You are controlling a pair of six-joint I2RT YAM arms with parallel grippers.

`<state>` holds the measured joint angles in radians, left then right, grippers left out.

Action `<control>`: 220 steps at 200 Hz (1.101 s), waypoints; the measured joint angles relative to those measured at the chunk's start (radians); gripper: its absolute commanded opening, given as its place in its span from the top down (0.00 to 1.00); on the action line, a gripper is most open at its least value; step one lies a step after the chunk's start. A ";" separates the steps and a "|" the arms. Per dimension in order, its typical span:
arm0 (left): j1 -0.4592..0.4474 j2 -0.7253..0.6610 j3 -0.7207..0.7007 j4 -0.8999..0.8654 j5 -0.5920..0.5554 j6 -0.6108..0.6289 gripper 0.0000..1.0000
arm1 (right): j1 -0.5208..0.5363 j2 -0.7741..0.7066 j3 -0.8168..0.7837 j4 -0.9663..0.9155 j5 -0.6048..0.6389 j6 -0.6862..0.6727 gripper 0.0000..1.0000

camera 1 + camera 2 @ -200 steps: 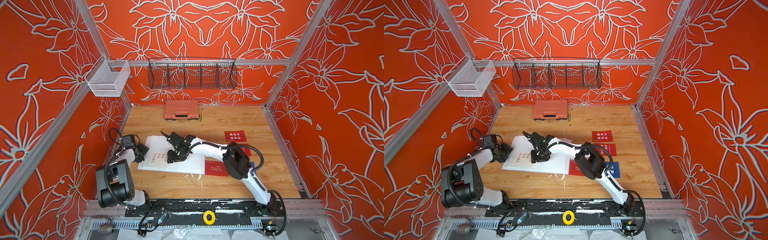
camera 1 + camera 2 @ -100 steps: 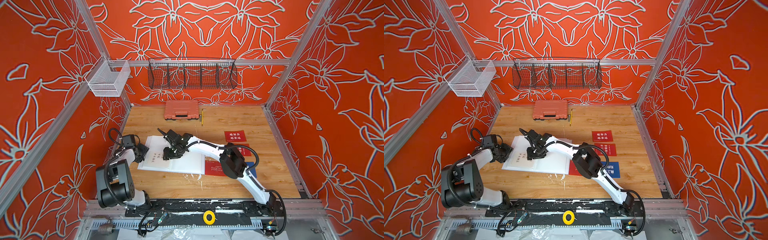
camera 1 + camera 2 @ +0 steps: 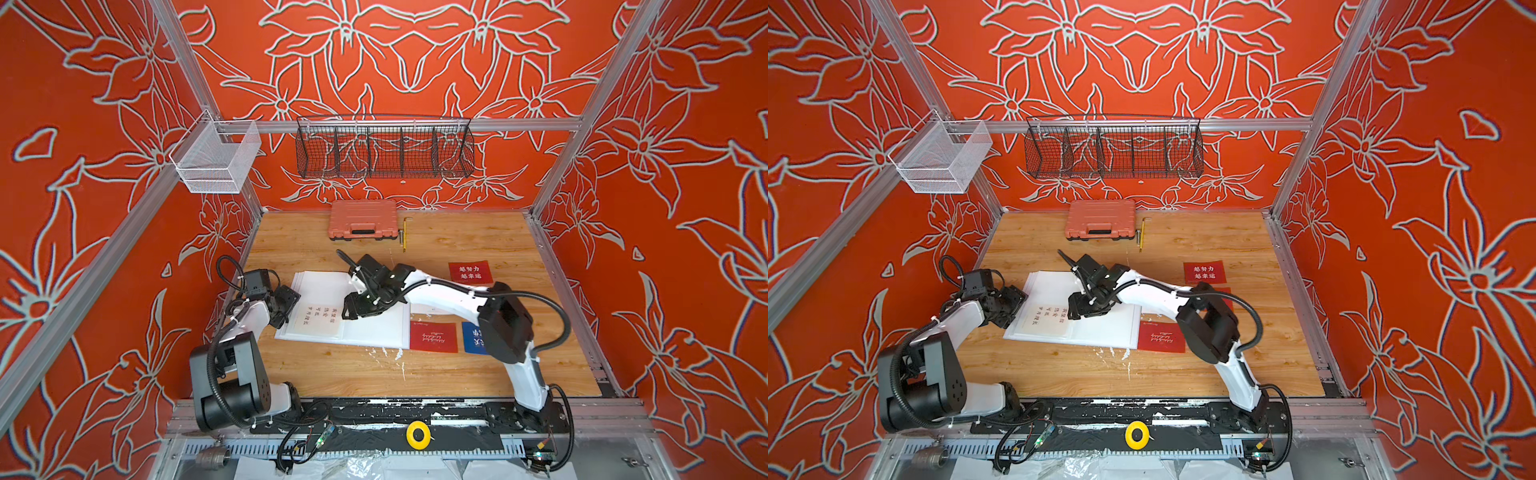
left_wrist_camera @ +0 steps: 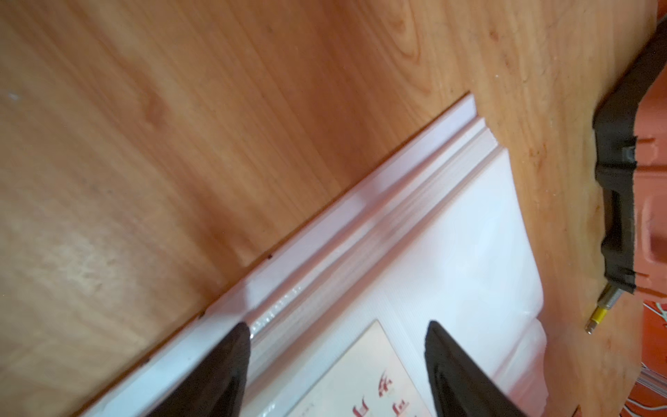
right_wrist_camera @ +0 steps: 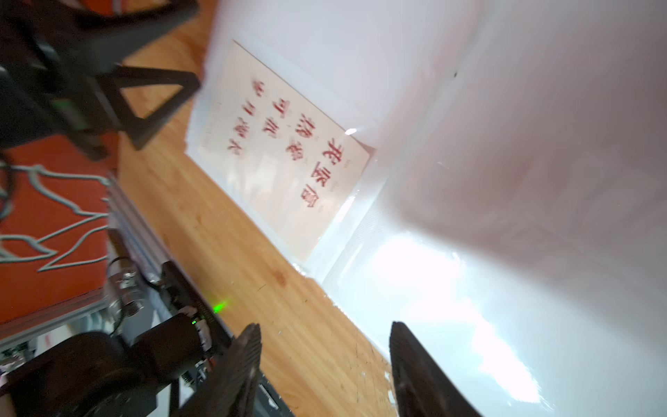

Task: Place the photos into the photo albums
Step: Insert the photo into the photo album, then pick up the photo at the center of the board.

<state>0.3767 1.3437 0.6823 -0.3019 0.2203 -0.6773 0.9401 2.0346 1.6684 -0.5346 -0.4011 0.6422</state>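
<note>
— What's new on the left?

— The left gripper (image 4: 335,325) has just spread its jaws. They stand apart over the left edge of the thin white photo album (image 3: 374,330), which lies open on the wooden table (image 3: 353,374). Nothing is between them, so I'd say it has let go of the page.

— And the photo?

— The white card with red characters (image 3: 318,318) lies on the album's left page, apparently under the clear sleeve. It looks seated.

— The right side?

— The right gripper (image 5: 325,326) hangs just above the same page, near the card's inner edge. It has shifted to the right, and its jaws are apart too, holding nothing.

— So that one is done?

— Probably. With both grippers free, I'd judge this card finished and the next one due.

— Where from?

— Right of the album there's a red card with white writing (image 3: 433,336) just beside its edge. A blue card (image 3: 473,338) sits partly under the right arm, and another red card (image 3: 469,272) lies farther back. None of those is in a sleeve yet.
</note>
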 measured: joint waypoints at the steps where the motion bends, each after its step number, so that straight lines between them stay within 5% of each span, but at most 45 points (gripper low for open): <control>1: 0.000 -0.002 0.000 -0.002 0.000 0.000 0.22 | -0.002 -0.008 -0.007 0.002 -0.001 -0.001 0.39; 97: -0.052 -0.201 0.149 -0.156 -0.038 0.014 0.18 | -0.143 -0.394 -0.395 0.037 0.017 -0.075 0.38; 132: -0.185 -0.183 0.245 -0.204 -0.028 0.044 0.18 | -0.208 -0.543 -0.512 -0.009 0.064 -0.088 0.40; 220: -0.605 0.130 0.485 -0.307 0.099 0.142 0.19 | -0.336 -0.847 -0.814 -0.062 0.113 -0.064 0.42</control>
<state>-0.2287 1.4738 1.1675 -0.6090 0.3195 -0.5350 0.6044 1.1873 0.8547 -0.5964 -0.2878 0.5785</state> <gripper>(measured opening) 0.813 0.582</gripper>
